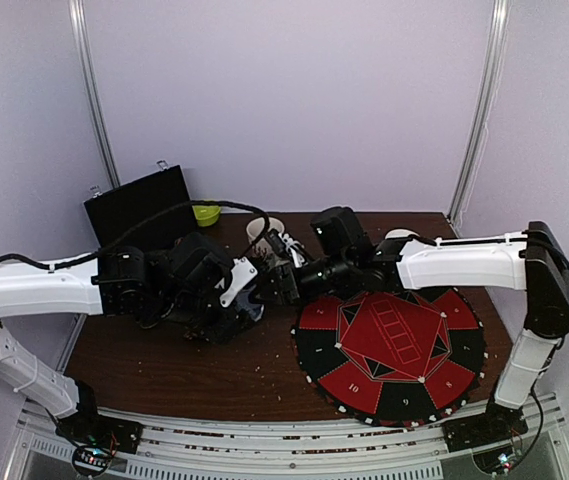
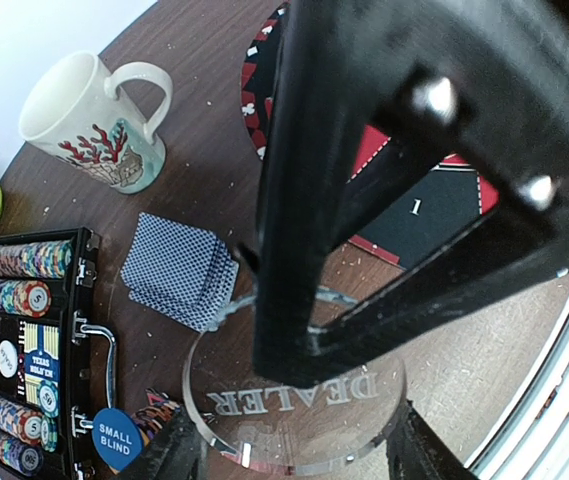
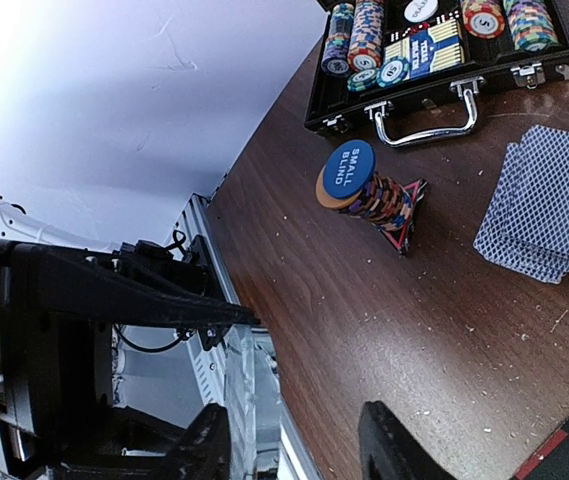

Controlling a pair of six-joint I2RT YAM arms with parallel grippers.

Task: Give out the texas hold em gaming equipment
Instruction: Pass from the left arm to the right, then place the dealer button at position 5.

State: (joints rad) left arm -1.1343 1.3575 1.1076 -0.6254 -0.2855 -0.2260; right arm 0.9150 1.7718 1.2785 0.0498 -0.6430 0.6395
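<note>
Left gripper: the left gripper (image 2: 299, 455) sits at the bottom of the left wrist view. Its fingers are closed in on the rim of the clear DEALER button (image 2: 294, 405), which appears to be held flat between them.
Right gripper: the right gripper (image 3: 294, 445) shows at the bottom of its own view, with its fingers spread and table and the edge of the clear DEALER button between them. In the left wrist view a black body that is probably this gripper stands right over the button. Whether it touches the button cannot be told.
Poker mat: the red and black poker mat (image 1: 394, 340) lies at lower right of the top view. No cards, chips or buttons show on it.
Cards: the deck of cards (image 3: 544, 200) lies face down as one loosely squared pile at the right edge of the right wrist view, undealt.
Chips: most chips sit in rows inside the black case (image 3: 434, 92) at the top of that view. One chip stack (image 3: 379, 200) stands upright on the table just in front of the case.
Small blind: the blue SMALL BLIND button (image 3: 349, 165) lies on top of that stack, with an orange disc under it.
Progress: judged early. One button is in hand and one stack is out of the case, but nothing has been laid out on the mat.
Left to do: placing the dealer and blind buttons, sharing out the chips and dealing the cards.
</note>
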